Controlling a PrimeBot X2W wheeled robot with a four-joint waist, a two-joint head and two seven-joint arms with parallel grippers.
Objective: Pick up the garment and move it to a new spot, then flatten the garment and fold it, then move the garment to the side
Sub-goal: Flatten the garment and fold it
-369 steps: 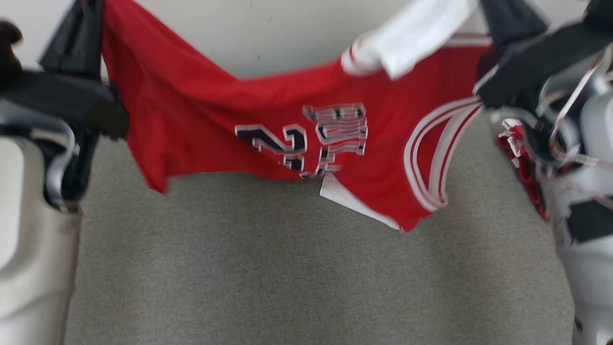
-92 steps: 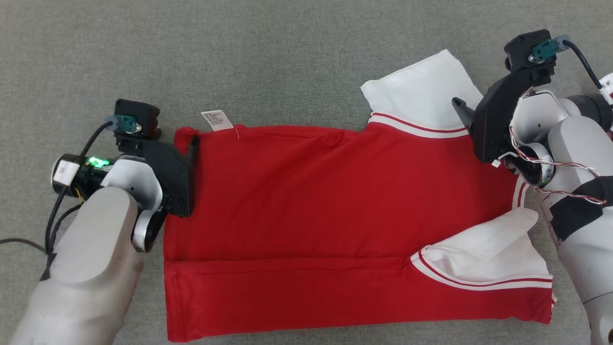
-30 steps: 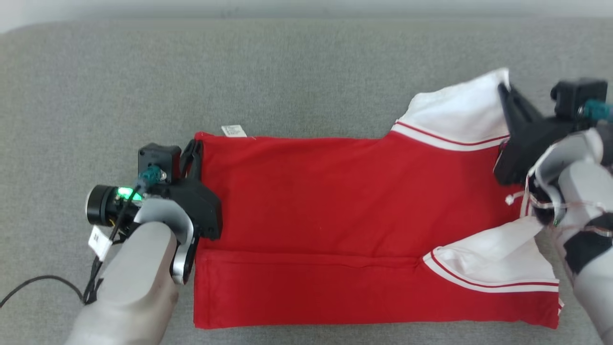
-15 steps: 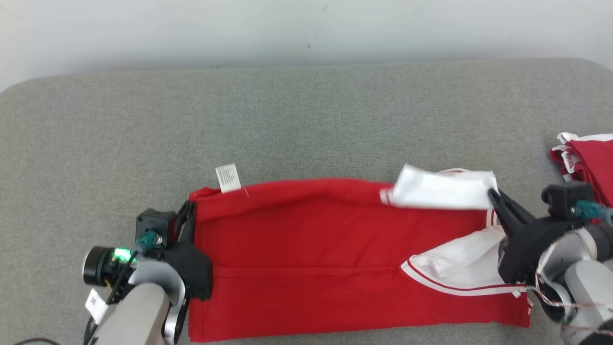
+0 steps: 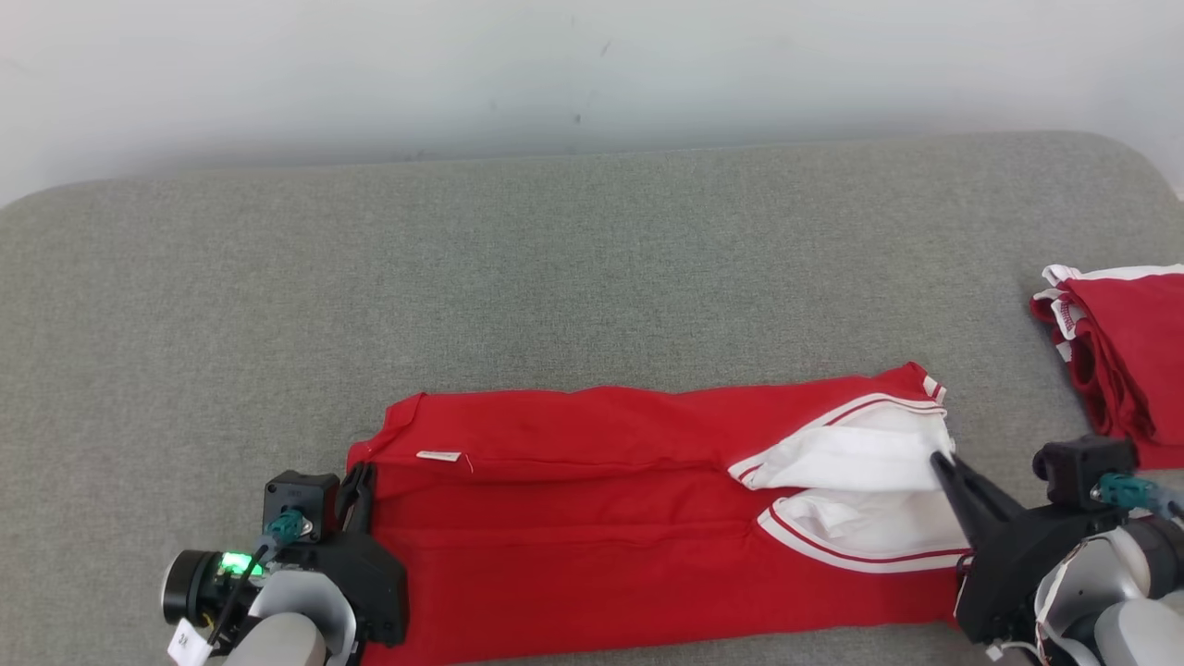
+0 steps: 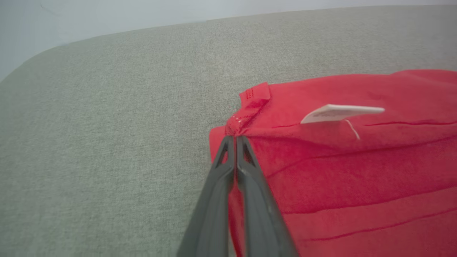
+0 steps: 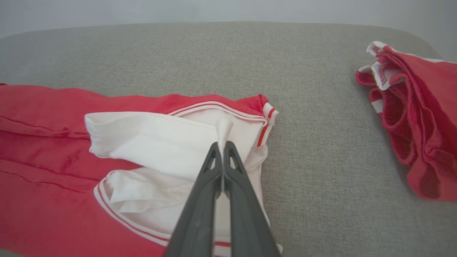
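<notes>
Red hem fabric is clamped between the closed fingers of the left gripper (image 6: 234,137), at the left end of the garment (image 6: 339,171). How much cloth lies between the fingers is hidden by the fingers themselves. In the head view the left gripper (image 5: 361,481) sits at the garment's left edge, and its dark body and pale forearm cover the near left corner.

The right gripper (image 7: 223,144) is likewise closed, with a small tuft of the white sleeve (image 7: 153,142) standing up out of its fingertips. In the head view the right gripper (image 5: 942,461) meets the white sleeve (image 5: 860,458) at the garment's right end, and its body conceals the near right corner.

The garment (image 5: 601,546) lies folded lengthwise on the grey cushion (image 5: 555,277), near the front; part of its near edge is cut off by the frame bottom. A label (image 5: 439,456) lies on the upper fold near the left end; its print (image 6: 339,112) cannot be read.

A second red garment (image 5: 1128,361) lies well apart to the right, cut off by the frame edge; it is folded into a layered stack. A pale wall (image 5: 555,65) stands behind the cushion.
</notes>
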